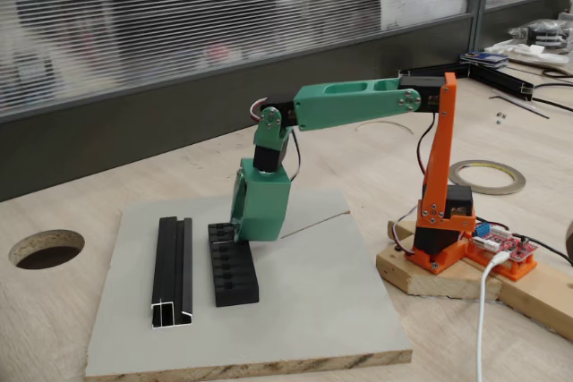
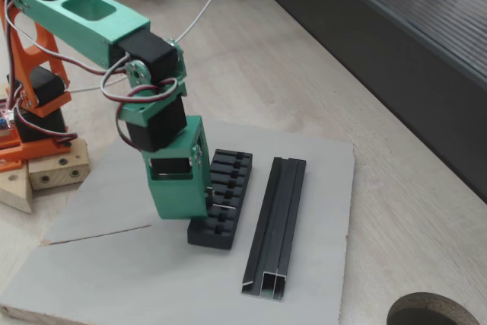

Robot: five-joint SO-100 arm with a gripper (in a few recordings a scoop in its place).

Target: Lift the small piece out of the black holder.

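In a fixed view your gripper [image 1: 240, 232] sits down on the far end of the black holder [image 1: 234, 264], jaws hidden; in the other, a thin pale small piece [image 2: 222, 206] lies across a slot beside it.

End effector [image 2: 207, 202] fingertips hidden (piece visible)

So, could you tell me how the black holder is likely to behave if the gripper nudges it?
The black holder lies flat and low on the grey board, so it probably won't tip. Nothing visibly fixes it, so it may slide.
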